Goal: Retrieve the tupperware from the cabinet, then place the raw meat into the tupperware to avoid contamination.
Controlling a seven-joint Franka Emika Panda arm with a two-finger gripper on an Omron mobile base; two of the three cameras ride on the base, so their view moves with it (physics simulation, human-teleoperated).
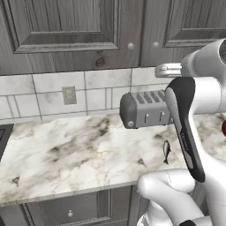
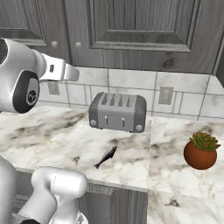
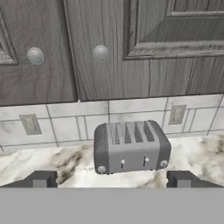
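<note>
Two cabinet (image 3: 109, 48) doors shut, no readable labels, gripper (image 3: 111, 179) wide.

grey wood-grain cabinet (image 3: 144, 48), grey toaster (image 3: 131, 146), dark fish-shaped raw meat (image 2: 106, 157), white-brown marbled counter (image 1: 66, 154), terracotta pot (image 2: 200, 156)

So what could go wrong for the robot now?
The cabinet doors are shut, and the open gripper must catch a small round knob; it could slip off. The toaster stands right below, so the arm might bump it while reaching up. The raw meat lies bare on the counter in front of the toaster, so it may dirty the surface meanwhile.
</note>
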